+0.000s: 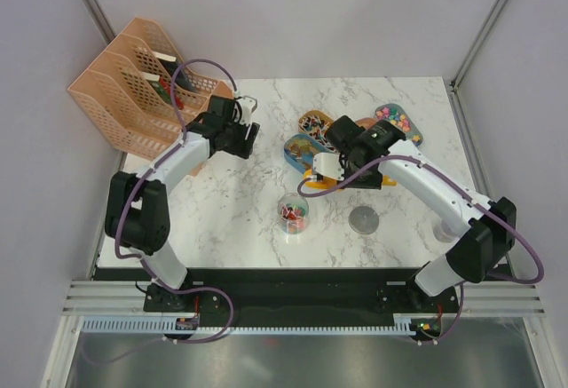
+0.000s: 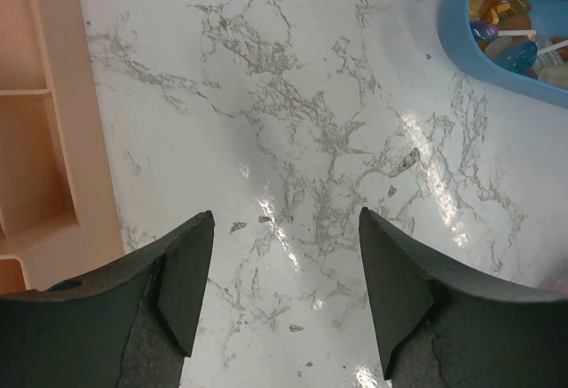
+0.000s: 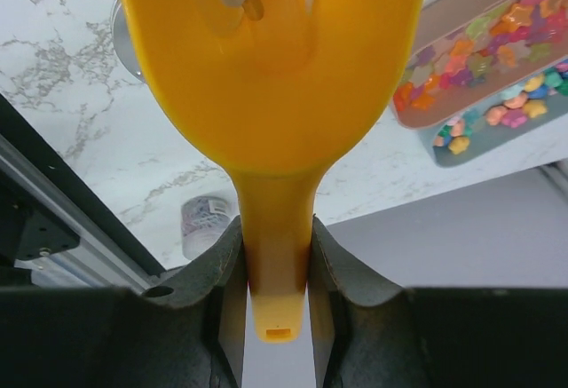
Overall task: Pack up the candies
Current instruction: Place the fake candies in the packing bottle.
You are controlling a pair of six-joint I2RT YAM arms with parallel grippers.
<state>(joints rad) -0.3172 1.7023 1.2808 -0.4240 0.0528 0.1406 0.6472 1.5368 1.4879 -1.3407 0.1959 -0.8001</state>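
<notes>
Plainly, the candies [image 3: 484,51] — tiny, likely light and loose — are asking for scooping: the right gripper [image 3: 275,233] is clamping the scoop [image 3: 275,77] by its handle, the left gripper [image 2: 286,219] is gaping empty.

The table [image 2: 293,122] is white marble veined grey. Beside the black left gripper [image 2: 286,290] stand a peach rack [image 2: 53,139] and a blue tray [image 2: 497,68]. The right gripper [image 3: 275,281] holds a yellow-orange scoop [image 3: 275,95], with multicoloured candies [image 3: 497,59] beyond.

Bowl of yellow scoop [image 3: 275,95] and blue tray [image 2: 461,37] of candies [image 2: 510,2], both cropped at edges
</notes>
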